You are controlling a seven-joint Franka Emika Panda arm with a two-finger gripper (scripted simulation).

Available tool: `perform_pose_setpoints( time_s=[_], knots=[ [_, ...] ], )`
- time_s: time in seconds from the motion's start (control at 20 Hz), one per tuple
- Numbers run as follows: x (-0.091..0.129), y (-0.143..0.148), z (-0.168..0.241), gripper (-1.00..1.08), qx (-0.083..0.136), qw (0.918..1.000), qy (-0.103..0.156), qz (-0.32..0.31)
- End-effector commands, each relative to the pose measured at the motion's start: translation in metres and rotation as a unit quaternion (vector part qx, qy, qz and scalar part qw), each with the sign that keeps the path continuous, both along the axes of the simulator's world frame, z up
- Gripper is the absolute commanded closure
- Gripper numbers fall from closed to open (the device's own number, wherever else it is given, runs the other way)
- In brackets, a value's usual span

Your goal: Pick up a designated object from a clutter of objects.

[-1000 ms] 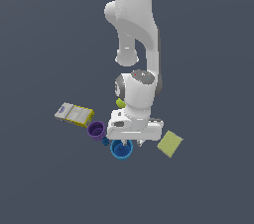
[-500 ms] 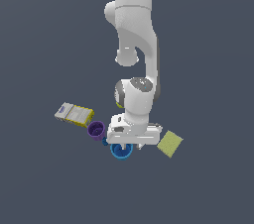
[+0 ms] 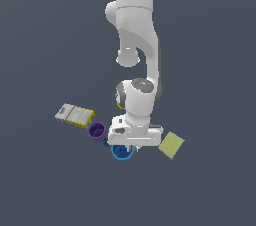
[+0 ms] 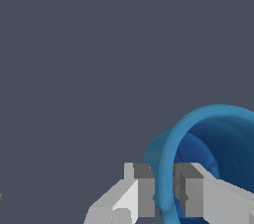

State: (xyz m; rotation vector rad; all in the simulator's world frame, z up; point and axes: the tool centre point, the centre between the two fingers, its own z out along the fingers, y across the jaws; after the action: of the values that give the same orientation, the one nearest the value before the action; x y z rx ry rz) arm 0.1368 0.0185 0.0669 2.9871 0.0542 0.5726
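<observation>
The bright blue round cup (image 3: pixel 121 153) stands upright on the dark floor, partly covered by my hand in the exterior view. In the wrist view its rim and inside (image 4: pixel 208 139) fill the corner. My gripper (image 3: pixel 125 148) is down on the cup. In the wrist view the gripper (image 4: pixel 163 193) straddles the cup's wall, one finger (image 4: pixel 144 191) outside and the other finger (image 4: pixel 191 193) inside, both pressed against the wall.
A purple cup (image 3: pixel 96 131) stands close on the exterior view's left of the blue cup, with a tiny blue piece (image 3: pixel 105 143) between them. A yellow-white box (image 3: pixel 76 115) lies farther left. A yellow sponge (image 3: pixel 171 145) lies on the right. A yellow-green ball (image 3: pixel 119 104) peeks from behind the wrist.
The hand has come down a little onto the blue cup, covering more of it. The other objects have not moved.
</observation>
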Motion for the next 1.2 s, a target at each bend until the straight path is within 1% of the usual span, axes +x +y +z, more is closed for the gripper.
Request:
perform_pose_setpoints(
  time_s=[0.0, 0.3, 0.55, 0.85, 1.15],
  knots=[
    [0.000, 0.000, 0.000, 1.08, 0.000, 1.0000, 0.000, 0.000],
    [-0.003, 0.004, 0.007, 1.08, 0.000, 1.0000, 0.000, 0.000],
    [-0.012, 0.013, 0.025, 1.08, 0.000, 1.0000, 0.000, 0.000],
    [-0.028, 0.031, 0.060, 1.08, 0.001, 1.0000, 0.000, 0.000],
    [-0.050, 0.056, 0.110, 1.08, 0.001, 1.0000, 0.000, 0.000]
  ],
)
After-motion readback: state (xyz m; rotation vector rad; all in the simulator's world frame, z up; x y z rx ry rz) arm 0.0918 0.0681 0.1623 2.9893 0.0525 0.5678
